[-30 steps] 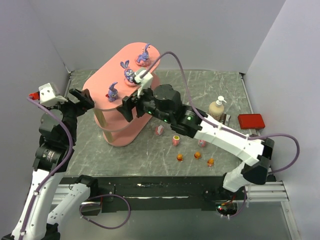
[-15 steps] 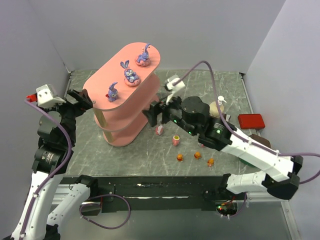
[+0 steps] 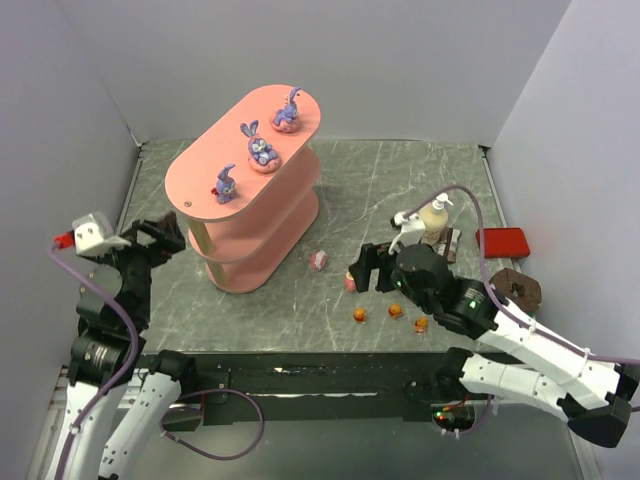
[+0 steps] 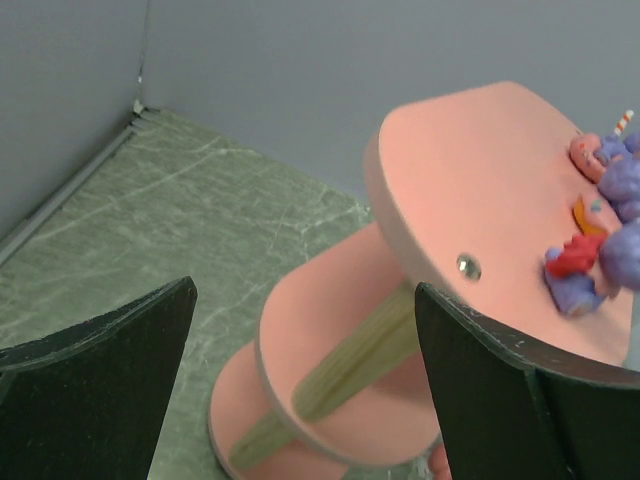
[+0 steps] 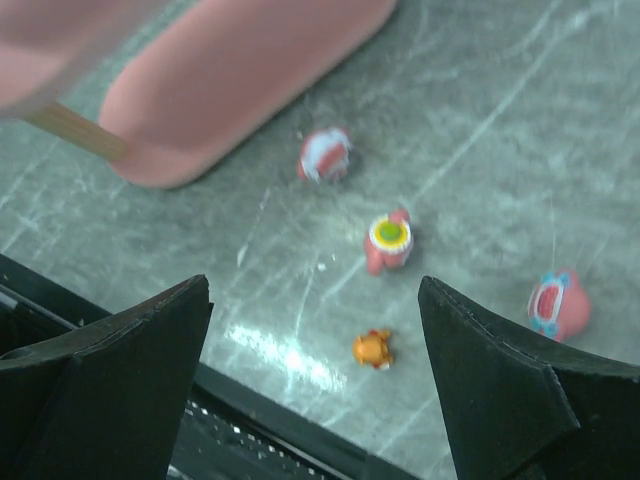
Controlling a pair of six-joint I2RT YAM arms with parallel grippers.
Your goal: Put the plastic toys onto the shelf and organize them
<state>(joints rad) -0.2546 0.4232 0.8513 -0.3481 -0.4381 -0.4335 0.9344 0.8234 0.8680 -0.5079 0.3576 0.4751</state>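
Counting from the overhead view, I make three purple bunnies [image 3: 258, 146] standing in a row on the top board of the shelf [image 3: 200, 165]. The other toys lie loose on the table [image 3: 400, 180] in front of it: three pink-and-white egg toys [image 5: 325, 156] and three orange toys [image 3: 359, 315]. From above only one egg toy shows plainly and a second peeps out beside my arm. The third I take from the right wrist view, so it is probably hidden under that arm overhead. One cream pump bottle [image 3: 435, 215] and one red box [image 3: 502, 241] sit at the right side, well apart from the shelf, and are not part of the job. My right claw [image 5: 315, 285] hangs above the loose toys, spread wide with nothing in it, and the egg toy with the yellow-green top shows between its fingers. My left claw [image 4: 305, 290] is likewise wide open and empty, held near the shelf's left end and facing it. I judge these toys to be hard plastic: very light, stiff and not fragile, but glossy and rounded, so they could squirt out of a pinch or roll away. I would take an egg toy across its widest part, low down, closing gently. The orange ones are so small that the fingertips must come nearly to the table.
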